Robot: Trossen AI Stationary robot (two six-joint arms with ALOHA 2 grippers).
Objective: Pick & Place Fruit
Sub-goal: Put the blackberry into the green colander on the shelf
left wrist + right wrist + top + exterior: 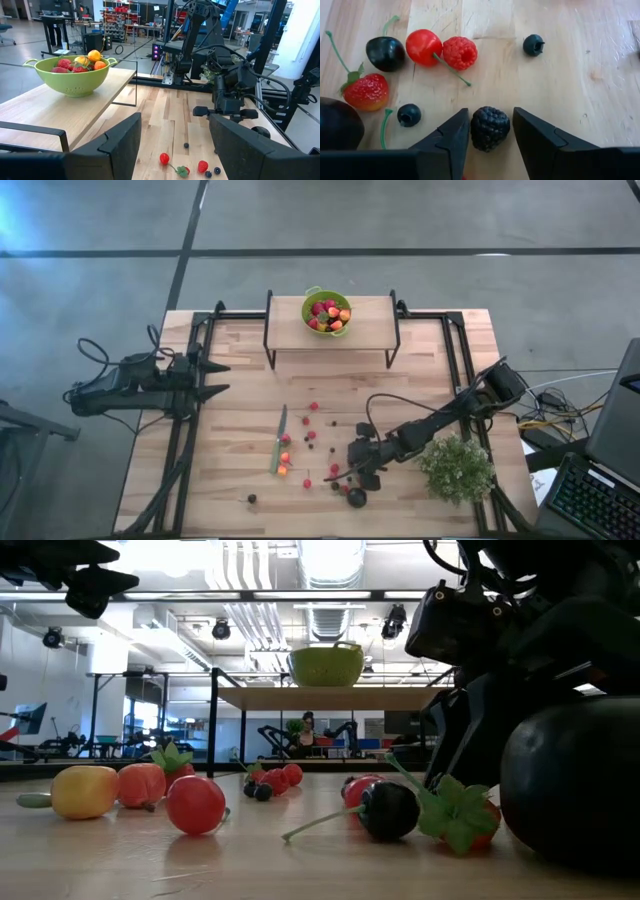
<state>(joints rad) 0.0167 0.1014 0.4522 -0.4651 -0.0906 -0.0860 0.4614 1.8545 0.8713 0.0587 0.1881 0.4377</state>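
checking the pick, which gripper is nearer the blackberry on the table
Right. The right gripper is low at the blackberry, a finger on each side of it. The left gripper waits open, off at the table's left edge.

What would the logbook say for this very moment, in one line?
right gripper: jaws around blackberry on table | left gripper: open, waiting | bowl: fruit inside

From above, the right pincer (357, 463) hides the blackberry (490, 127) under it. The big dark plum (337, 125) is cut off at the picture's edge. The loose berries (312, 434) on the counter (240, 395) look clear enough to name.
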